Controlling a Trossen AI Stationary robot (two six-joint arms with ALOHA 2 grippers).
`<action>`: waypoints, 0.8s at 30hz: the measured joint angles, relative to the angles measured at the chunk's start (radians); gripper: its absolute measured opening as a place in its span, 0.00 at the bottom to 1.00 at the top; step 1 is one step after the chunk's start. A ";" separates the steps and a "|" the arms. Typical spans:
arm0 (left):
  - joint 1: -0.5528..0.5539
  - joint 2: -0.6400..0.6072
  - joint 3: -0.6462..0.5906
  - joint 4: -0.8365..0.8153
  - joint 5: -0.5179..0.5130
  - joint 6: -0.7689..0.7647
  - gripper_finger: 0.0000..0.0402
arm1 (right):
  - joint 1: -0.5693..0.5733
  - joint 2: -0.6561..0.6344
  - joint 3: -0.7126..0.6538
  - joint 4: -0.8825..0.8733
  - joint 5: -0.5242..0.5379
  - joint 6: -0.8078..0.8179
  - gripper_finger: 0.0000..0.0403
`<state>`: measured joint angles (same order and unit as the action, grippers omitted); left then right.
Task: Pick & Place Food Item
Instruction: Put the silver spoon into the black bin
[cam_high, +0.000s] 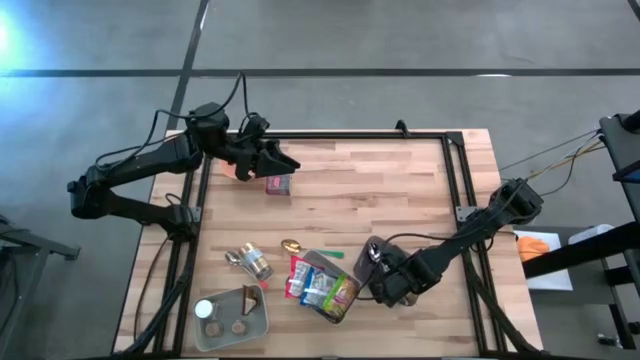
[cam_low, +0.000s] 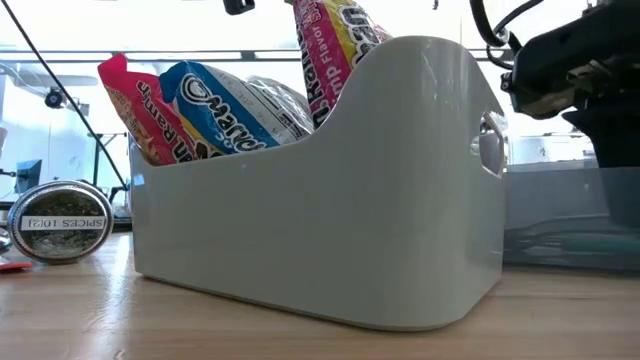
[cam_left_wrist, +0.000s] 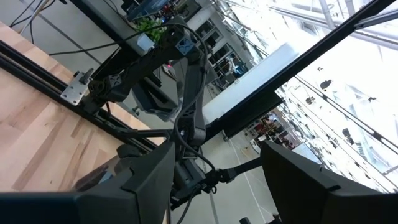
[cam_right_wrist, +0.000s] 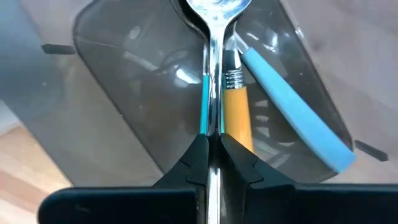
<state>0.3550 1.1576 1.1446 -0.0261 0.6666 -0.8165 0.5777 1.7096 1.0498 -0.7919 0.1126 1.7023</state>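
The right end effector (cam_right_wrist: 213, 146) is pinched on a spoon (cam_right_wrist: 214, 37) over a clear tub (cam_right_wrist: 124, 93) near the tabletop's (cam_high: 380, 190) front edge, right of the middle. Beside it, a bin (cam_high: 330, 290) holds snack packets (cam_high: 315, 283). The left end effector (cam_high: 288, 163), fingers spread and empty, hovers near the far left corner above a small packet (cam_high: 279, 184).

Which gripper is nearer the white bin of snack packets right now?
Right. The right gripper, shut on a silver spoon, sits just beside the white bin of snack packets; the left gripper is far across the table.
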 joint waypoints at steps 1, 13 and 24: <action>0.000 0.000 0.000 0.000 0.000 0.000 0.60 | 0.000 0.000 -0.005 0.000 0.001 0.000 0.02; 0.000 0.000 0.000 0.000 0.004 0.000 0.60 | 0.000 -0.002 -0.036 0.030 -0.001 -0.054 0.02; 0.000 0.000 0.000 0.000 0.008 0.000 0.60 | -0.001 -0.001 -0.036 0.029 -0.010 -0.103 0.20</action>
<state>0.3550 1.1576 1.1446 -0.0261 0.6745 -0.8169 0.5770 1.7084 1.0142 -0.7629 0.1024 1.5998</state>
